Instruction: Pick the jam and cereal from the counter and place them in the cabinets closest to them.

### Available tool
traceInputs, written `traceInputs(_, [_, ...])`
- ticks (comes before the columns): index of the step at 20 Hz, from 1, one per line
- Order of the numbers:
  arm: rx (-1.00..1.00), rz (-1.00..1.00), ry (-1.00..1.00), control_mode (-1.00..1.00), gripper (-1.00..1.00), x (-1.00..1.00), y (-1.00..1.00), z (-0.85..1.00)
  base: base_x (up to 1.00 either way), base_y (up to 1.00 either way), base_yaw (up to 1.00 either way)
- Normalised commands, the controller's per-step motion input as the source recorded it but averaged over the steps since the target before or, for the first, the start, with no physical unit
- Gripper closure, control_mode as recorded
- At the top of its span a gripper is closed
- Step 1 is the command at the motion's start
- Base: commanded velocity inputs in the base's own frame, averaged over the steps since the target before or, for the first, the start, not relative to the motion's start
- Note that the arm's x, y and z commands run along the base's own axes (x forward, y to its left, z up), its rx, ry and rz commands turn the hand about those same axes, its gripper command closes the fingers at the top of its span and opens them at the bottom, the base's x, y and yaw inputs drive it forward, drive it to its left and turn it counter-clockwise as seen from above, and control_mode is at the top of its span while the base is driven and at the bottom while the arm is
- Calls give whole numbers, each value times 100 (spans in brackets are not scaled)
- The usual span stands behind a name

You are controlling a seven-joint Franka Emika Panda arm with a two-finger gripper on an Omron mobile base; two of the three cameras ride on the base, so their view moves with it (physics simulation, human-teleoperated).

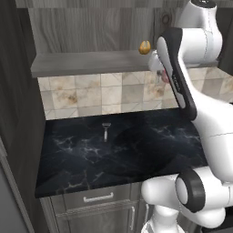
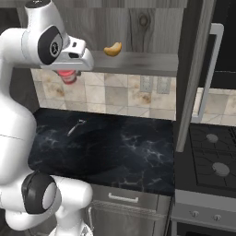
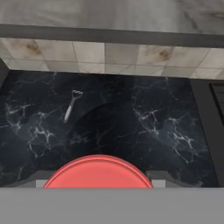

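A white robot arm holds its claw (image 2: 69, 73) raised at about ten o'clock in the right base view, level with the open cabinet's shelf (image 2: 138, 62). The claw is clenched around the red jam jar (image 2: 69, 76), well above the black counter (image 2: 120, 147). A small peeler (image 2: 76, 127) lies on the counter; a golden-brown crescent-shaped thing (image 2: 113, 49) rests on the shelf.

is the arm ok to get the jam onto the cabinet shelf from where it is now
Probably yes. The pincer holds the jam just under the shelf front edge; the door stands open and the shelf is bare beside the golden thing. It must first rise past the edge.
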Motion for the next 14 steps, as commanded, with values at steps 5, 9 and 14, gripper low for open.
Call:
traceInputs(5, [0, 1, -13, -100, 100, -2, 10, 20, 0, 0, 0])
traceInputs(9, [0, 0, -11, -100, 100, 0, 11, 11, 0, 0, 0])
traceInputs(14, [0, 0, -11, -100, 100, 1, 11, 14, 0, 0, 0])
